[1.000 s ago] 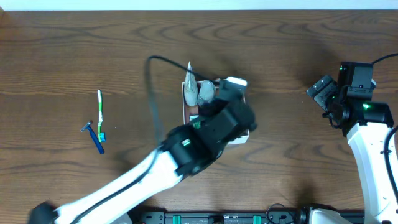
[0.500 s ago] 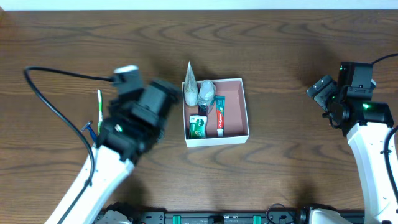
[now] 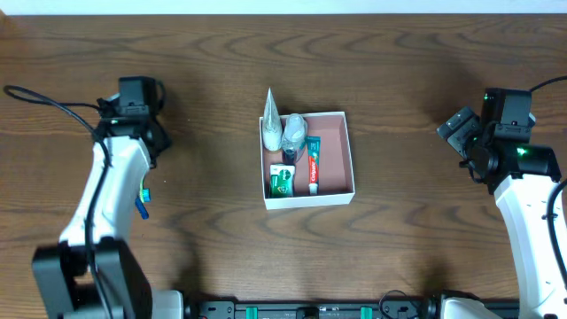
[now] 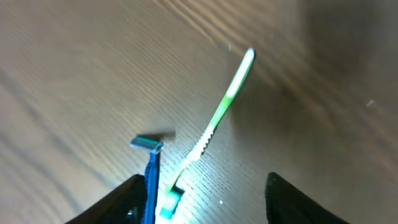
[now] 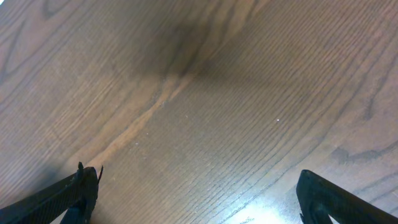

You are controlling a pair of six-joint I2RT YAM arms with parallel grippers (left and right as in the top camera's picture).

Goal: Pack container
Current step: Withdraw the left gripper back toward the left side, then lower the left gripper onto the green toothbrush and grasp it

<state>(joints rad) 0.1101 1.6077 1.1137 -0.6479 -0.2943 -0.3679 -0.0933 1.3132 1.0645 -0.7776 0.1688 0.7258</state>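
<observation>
The container (image 3: pixel 334 133) sits mid-surface, toiletries packed along its left side. My left fingers (image 4: pixel 124 204) hang open over the green toothbrush (image 4: pixel 219 113) and blue razor (image 4: pixel 150 177), which I judge go in next. My right fingers (image 5: pixel 336 202) are spread wide, empty, parked clear.

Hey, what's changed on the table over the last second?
The left gripper swung left from over the box to above the toothbrush and razor. It is open and empty. The right gripper stayed open in place, and the box did not move.
</observation>
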